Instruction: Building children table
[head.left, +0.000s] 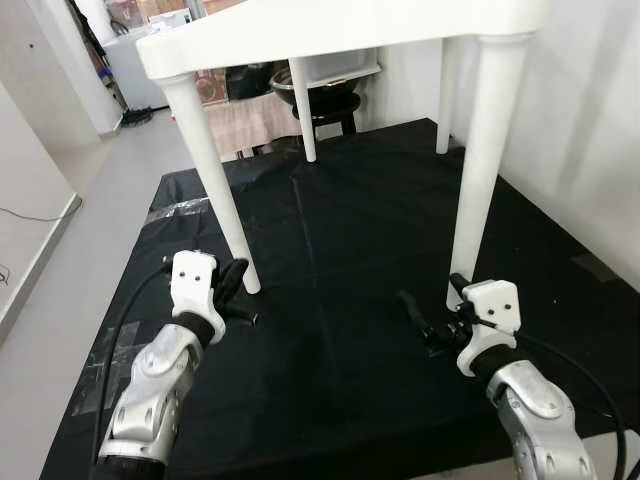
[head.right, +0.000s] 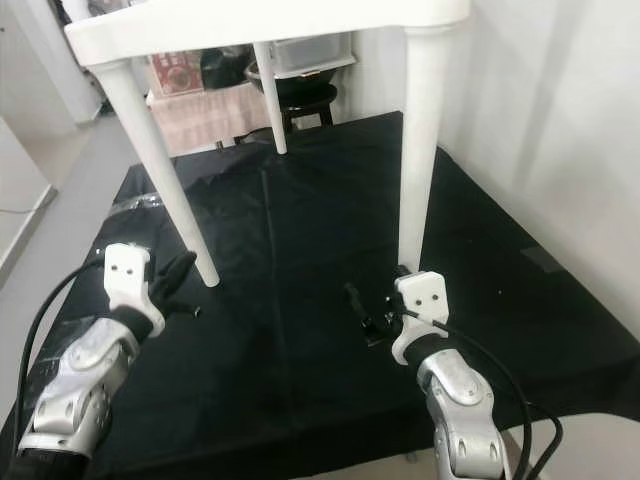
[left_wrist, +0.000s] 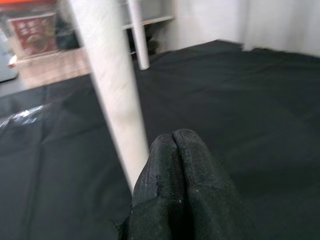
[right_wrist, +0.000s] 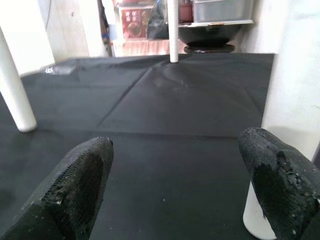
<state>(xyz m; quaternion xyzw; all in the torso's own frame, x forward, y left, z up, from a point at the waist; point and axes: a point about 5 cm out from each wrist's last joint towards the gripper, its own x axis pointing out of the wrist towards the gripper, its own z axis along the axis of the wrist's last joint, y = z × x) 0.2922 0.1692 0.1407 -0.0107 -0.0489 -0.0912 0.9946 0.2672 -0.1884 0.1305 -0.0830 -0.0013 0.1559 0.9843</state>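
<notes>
Right now I see the white children's table (head.left: 330, 30) standing upright on all four legs on the black cloth (head.left: 340, 250) spread over a raised table top, its top at the upper edge of my head views. Its near-left leg (head.left: 215, 180) slants down to the cloth, and my left gripper (head.left: 235, 290) sits just beside that leg's foot, low over the cloth; from its wrist camera I see the two black fingers (left_wrist: 185, 190) pressed together, with the leg rising close beyond them. Its near-right leg (head.left: 487, 150) stands almost straight, and my right gripper (head.left: 430, 310) is low beside its foot, toward the middle of the cloth; the wrist camera shows its fingers (right_wrist: 75, 185) spread wide with nothing between them, the one on the outer side right next to the leg's foot. I cannot tell whether either gripper touches a leg. Beyond the far legs (head.left: 303, 110) I make out a dark stool (head.left: 325, 105) and a clear storage bin (head.left: 340, 68). A white wall (head.left: 590, 130) runs along the right of the cloth, and grey floor (head.left: 110, 200) lies to the left.
</notes>
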